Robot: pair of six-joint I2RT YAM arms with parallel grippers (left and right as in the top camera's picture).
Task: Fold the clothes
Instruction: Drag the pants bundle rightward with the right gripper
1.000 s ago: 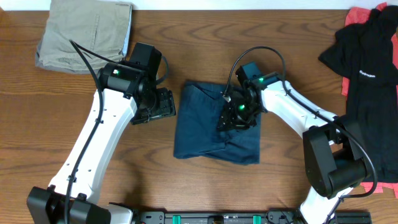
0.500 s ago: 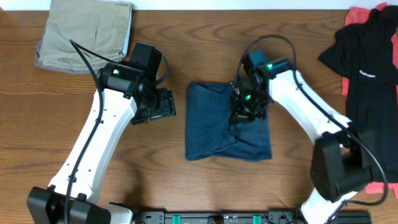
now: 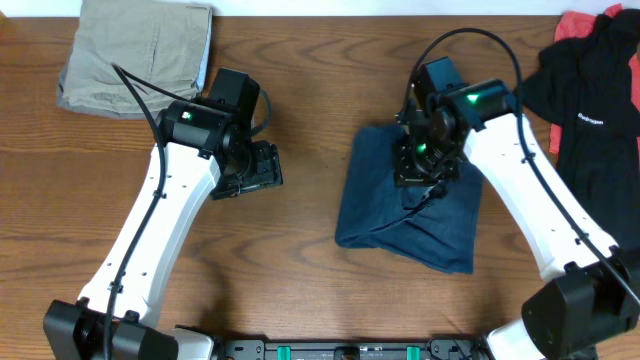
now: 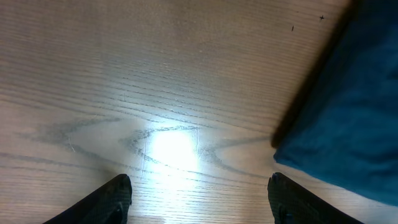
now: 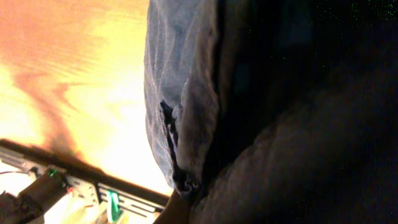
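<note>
With the fold apparently made, the right fingers [image 3: 418,170] pinch shut on the navy clothes [image 3: 400,220] lying right of centre on the tabletop [image 3: 300,270], the left fingers [image 4: 115,196] hang open nearby, and the next move calls for carrying the clothes further right.

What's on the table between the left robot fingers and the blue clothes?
Nothing, just bare wooden table. The overhead and left wrist views both show it, from the left fingers to the navy denim garment.
</note>
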